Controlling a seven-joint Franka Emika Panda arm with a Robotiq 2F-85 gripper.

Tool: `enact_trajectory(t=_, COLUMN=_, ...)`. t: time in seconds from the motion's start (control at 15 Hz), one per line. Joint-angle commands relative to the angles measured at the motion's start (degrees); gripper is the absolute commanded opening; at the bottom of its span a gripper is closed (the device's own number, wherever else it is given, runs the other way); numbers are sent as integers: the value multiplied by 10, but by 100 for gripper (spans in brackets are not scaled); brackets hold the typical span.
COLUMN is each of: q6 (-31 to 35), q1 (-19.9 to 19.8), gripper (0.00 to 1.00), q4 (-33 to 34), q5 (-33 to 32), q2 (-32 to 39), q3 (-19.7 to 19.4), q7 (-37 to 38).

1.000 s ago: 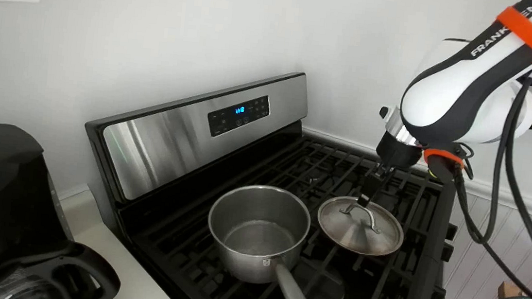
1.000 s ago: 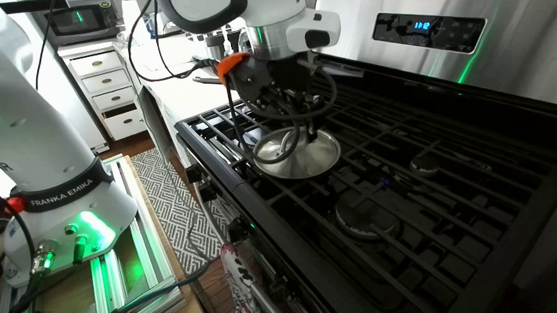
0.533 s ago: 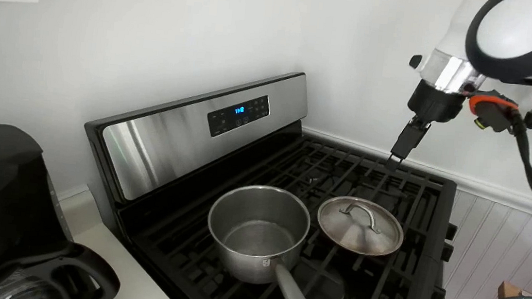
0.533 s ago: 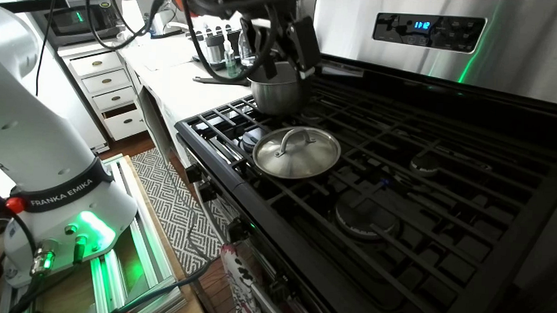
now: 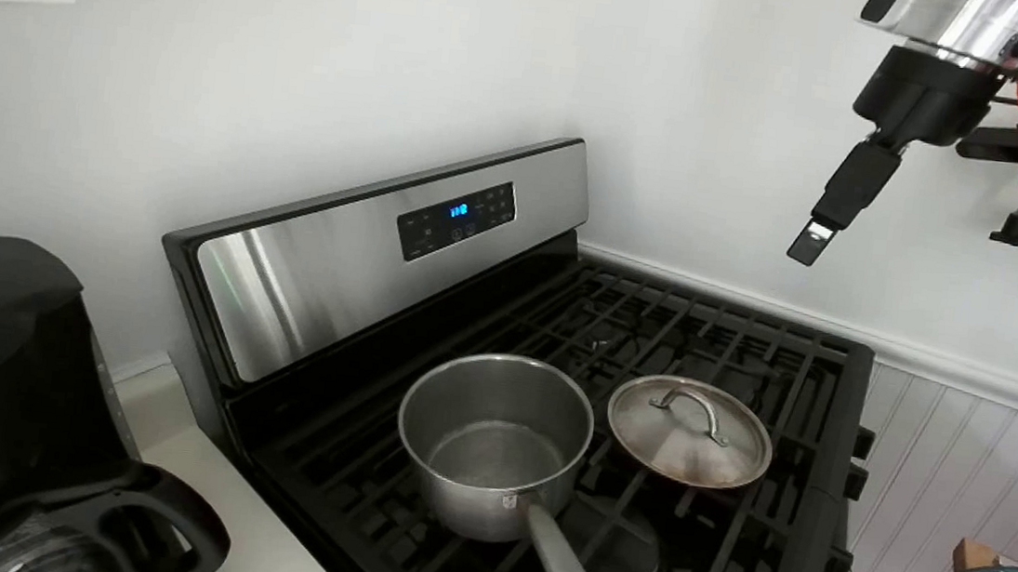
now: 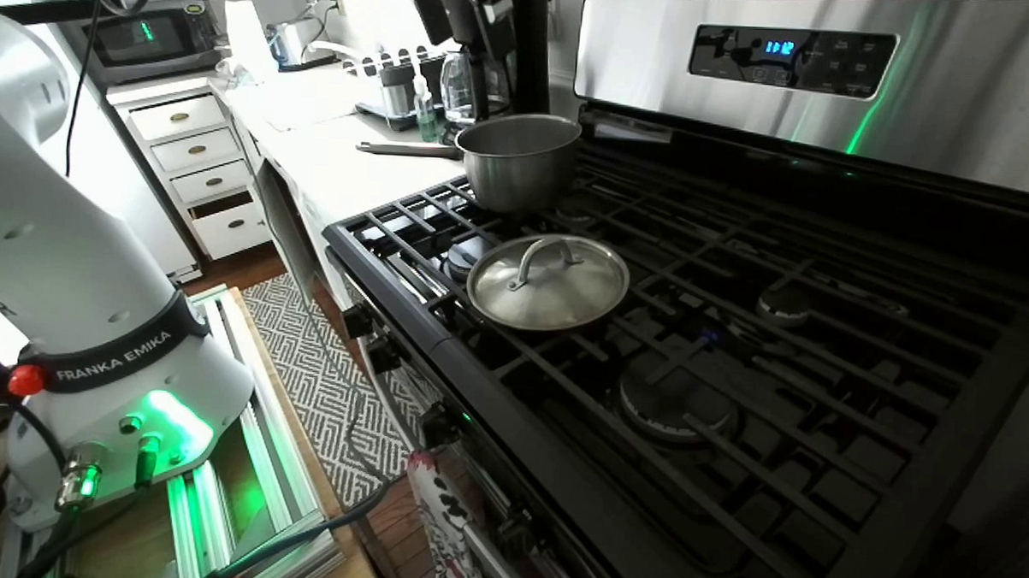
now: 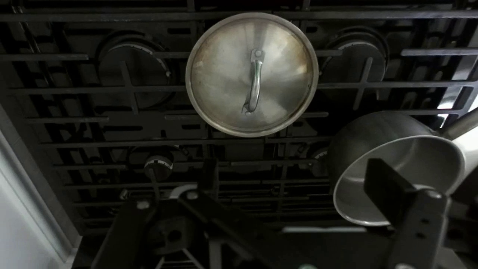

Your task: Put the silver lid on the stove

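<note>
The round, domed steel lid (image 5: 679, 441) rests on the black-grated steel stove (image 5: 331, 292), right of the deep steel saucepan (image 5: 478, 512) in an exterior view. The tool (image 7: 292, 170) hangs well apart, jaws spread, empty. Placing looks done; next probably calls only for withdrawing.

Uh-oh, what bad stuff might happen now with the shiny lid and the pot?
The silver lid lies loose on the stove, so a bump might slide it. If someone lit a burner beside it, its metal handle might get hot. The saucepan has a long handle sticking out, which the open gripper might catch.
</note>
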Motion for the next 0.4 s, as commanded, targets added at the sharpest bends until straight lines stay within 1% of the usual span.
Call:
enact_trajectory(t=0.0, q6=-5, q1=10, gripper=100, q4=2, q5=-9, q2=-6, q3=-7, q7=11)
enact_trajectory(t=0.33, q6=-7, q1=10, gripper=100, q4=2, q5=-9, q2=-9, q3=-6, q7=13)
